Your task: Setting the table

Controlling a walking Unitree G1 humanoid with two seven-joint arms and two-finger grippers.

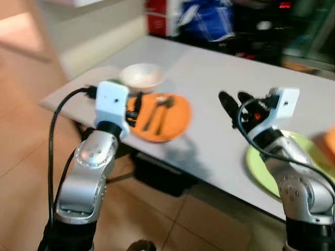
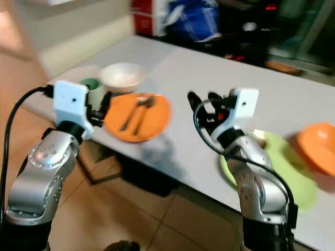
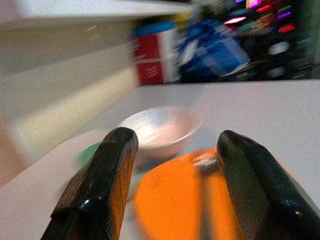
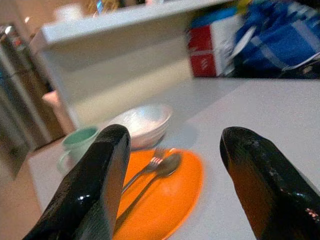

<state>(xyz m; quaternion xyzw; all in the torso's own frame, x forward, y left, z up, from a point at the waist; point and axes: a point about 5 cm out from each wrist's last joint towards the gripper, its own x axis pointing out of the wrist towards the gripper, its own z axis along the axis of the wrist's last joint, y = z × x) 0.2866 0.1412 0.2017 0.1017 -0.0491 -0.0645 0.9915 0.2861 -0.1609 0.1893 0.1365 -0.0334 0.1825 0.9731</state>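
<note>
An orange plate (image 1: 170,123) lies near the grey table's (image 1: 209,68) front left corner, with a fork (image 4: 150,164) and a spoon (image 4: 168,164) on it. Just behind the plate are a white bowl (image 1: 141,76) and a pale green mug (image 4: 78,142). My left gripper (image 3: 175,142) is open at the plate's near left edge, holding nothing. To the right of the plate, my right gripper (image 1: 234,99) is raised over bare tabletop, open and empty. A light green plate (image 2: 285,167) lies under my right forearm.
An orange bowl (image 2: 319,146) sits at the table's right end. Blue bags (image 1: 207,21) and a red box (image 1: 156,15) stand beyond the far edge, and a white counter (image 4: 120,30) is at the left. Tiled floor (image 1: 31,136) lies below the table's front edge.
</note>
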